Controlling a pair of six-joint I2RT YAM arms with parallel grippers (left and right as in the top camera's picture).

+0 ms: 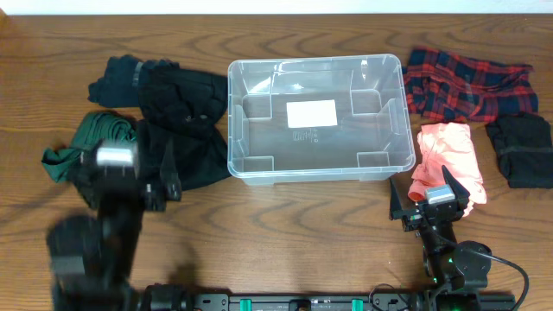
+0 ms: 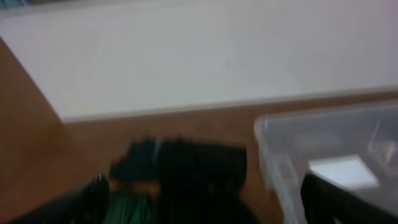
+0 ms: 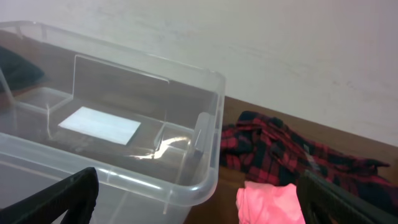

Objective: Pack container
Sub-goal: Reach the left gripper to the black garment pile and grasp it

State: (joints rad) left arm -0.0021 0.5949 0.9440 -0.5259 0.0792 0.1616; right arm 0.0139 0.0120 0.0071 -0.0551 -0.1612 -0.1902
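The container (image 1: 316, 175) sits at the upper middle of the overhead frame, on the wooden surface (image 1: 285, 233). Its long axis runs left to right and it holds nothing. It is clear hard plastic with rounded corners, a thick rim and a white label on its floor.

The right fingers (image 3: 69, 194) are spread wide and hold nothing. In the overhead view they sit at the lower right. A crumpled pink cloth (image 1: 451, 155) lies just above them, and the container is up and to their left. The left arm looks the better placed for a first pick, and the pink cloth is the nearest piece to the right one.

Beyond the pink cloth are a red plaid cloth (image 1: 462, 82) and a folded black cloth (image 1: 518, 149).

The left fingers (image 2: 348, 202), blurred, also stand wide apart and empty. They are over a green cloth (image 1: 97, 138) and soft black clothes (image 1: 177, 104) at the left, with the container up and to their right
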